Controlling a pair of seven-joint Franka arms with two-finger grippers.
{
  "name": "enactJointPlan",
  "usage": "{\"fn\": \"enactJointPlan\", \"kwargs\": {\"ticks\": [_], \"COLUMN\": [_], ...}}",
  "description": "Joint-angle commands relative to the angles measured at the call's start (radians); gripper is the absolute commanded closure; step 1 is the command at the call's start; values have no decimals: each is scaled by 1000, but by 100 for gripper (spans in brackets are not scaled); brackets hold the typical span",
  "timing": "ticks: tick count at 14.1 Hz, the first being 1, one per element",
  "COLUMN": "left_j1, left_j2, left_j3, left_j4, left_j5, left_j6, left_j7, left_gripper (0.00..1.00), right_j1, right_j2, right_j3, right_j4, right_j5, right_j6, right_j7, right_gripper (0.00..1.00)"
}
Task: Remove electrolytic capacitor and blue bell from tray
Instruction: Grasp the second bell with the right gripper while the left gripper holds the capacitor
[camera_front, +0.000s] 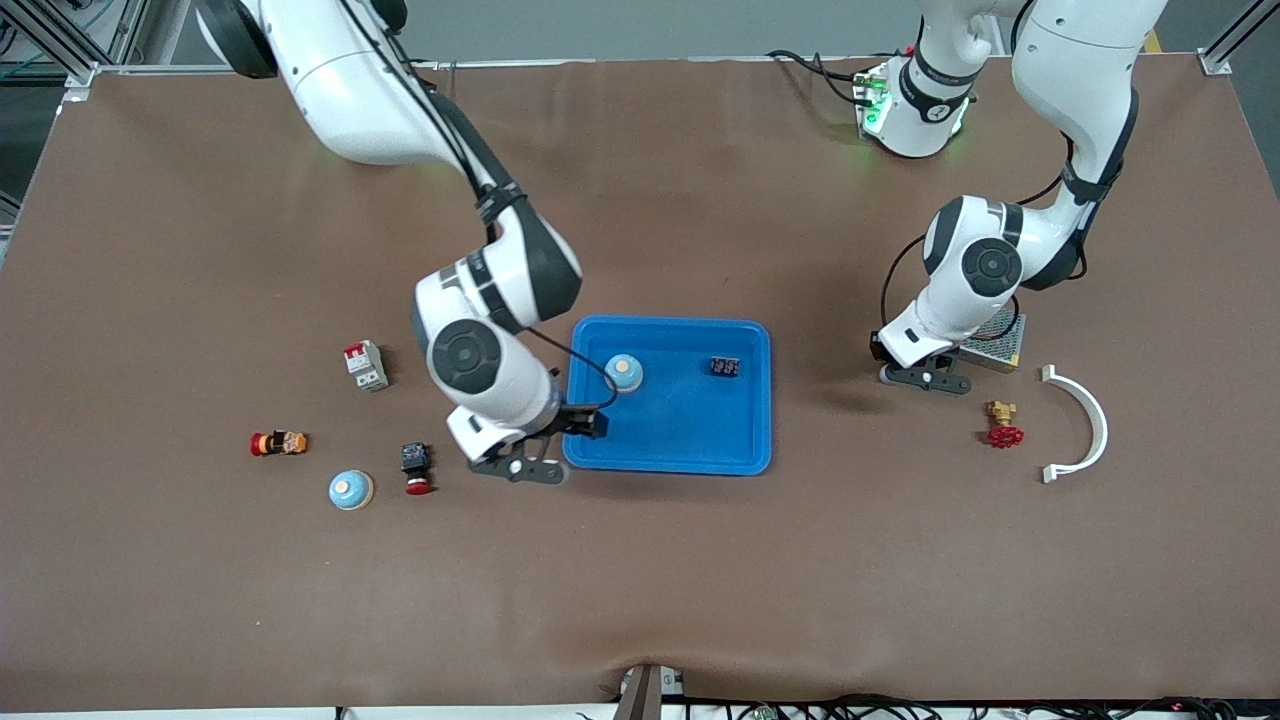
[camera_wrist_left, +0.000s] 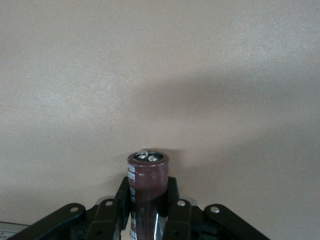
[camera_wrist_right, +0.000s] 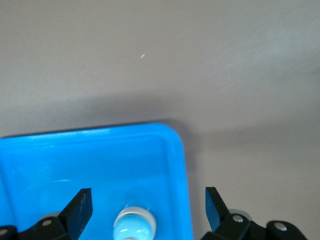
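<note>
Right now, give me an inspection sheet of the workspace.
Surface: brown table, blue tray mid-table.
Job's things: capacitor in left end effector; one bell in tray, second bell on table.
Clutter: breaker, toy figure, red pushbutton, brass valve, white bracket, metal box; black part in tray.
End effectors: left shut on capacitor over bare table; right end effector open above tray bell.
Cables: along arms, at table edges.
Surroundings: aluminium frame corners.
</note>
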Motion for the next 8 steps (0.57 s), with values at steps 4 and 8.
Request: {"fn": "enactJointPlan", "kwargs": {"ticks": [4, 8], "left_j1": [11, 13], "left_j2": [0, -3], "left_j3": [-5, -5], "left_j4": [-4, -3], "left_j5": [19, 17], "left_j6": [18, 17], "left_j7": [8, -24], "left_gripper": [100, 100], "right_j1": [91, 137], "right_j2": [0, 0], "right_j3": [-13, -13], "right_j4": [-135, -171], "right_j5": [-3, -26], "right_j6": [141, 139], "right_j7": [66, 74], "right_gripper": [0, 0]}}
